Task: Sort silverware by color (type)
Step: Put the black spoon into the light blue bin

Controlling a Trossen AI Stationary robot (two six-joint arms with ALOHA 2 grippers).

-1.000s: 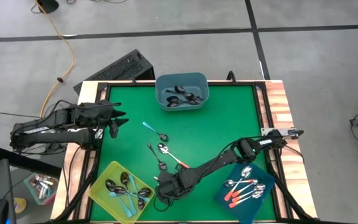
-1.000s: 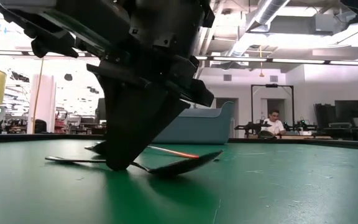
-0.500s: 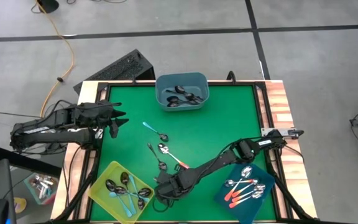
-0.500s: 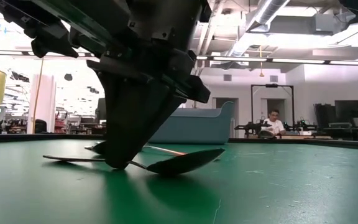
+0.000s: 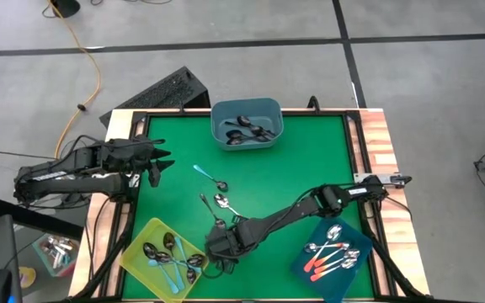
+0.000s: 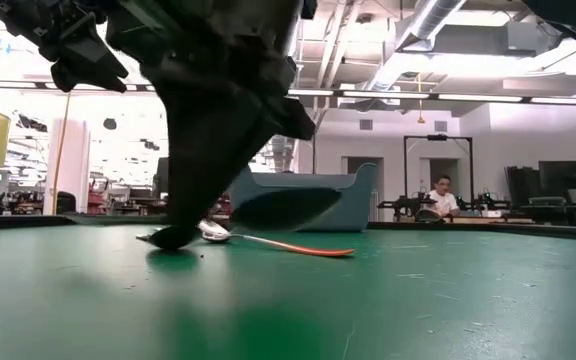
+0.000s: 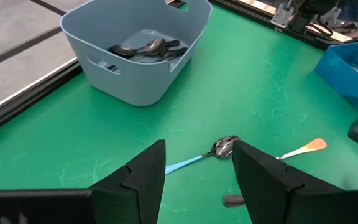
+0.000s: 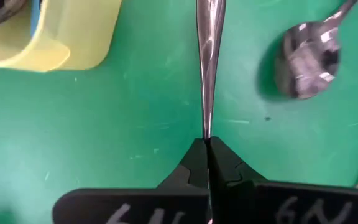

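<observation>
Hidden or unclear: in the low view the two arms' dark shapes run together at the upper left, but the right gripper (image 5: 218, 245) can be made out lower down; the spoons heaped in each bin overlap, so bin counts are approximate.

Count on the green mat (image 5: 301, 160): three loose spoons plus one held. A teal-handled spoon (image 5: 210, 178) lies at centre; an orange-handled spoon (image 5: 232, 209) lies at its 5 o'clock; a dark metal spoon (image 5: 210, 209) lies just beside that one.

Bins: grey-blue bin (image 5: 263, 109) at 12 o'clock, about four dark spoons; yellow bin (image 5: 138, 249) at 7 o'clock, about five teal-handled spoons; dark blue bin (image 5: 318, 273) at 5 o'clock, about four orange-handled spoons.

Right arm reaches diagonally from the 4 o'clock edge toward the yellow bin. Its fingers (image 8: 194, 167) are pressed together on the handle of a plain metal spoon (image 8: 209, 68), lifted off the mat.

Left gripper (image 7: 197, 168) waits at the 9 o'clock edge, jaws apart, holding nothing.
</observation>
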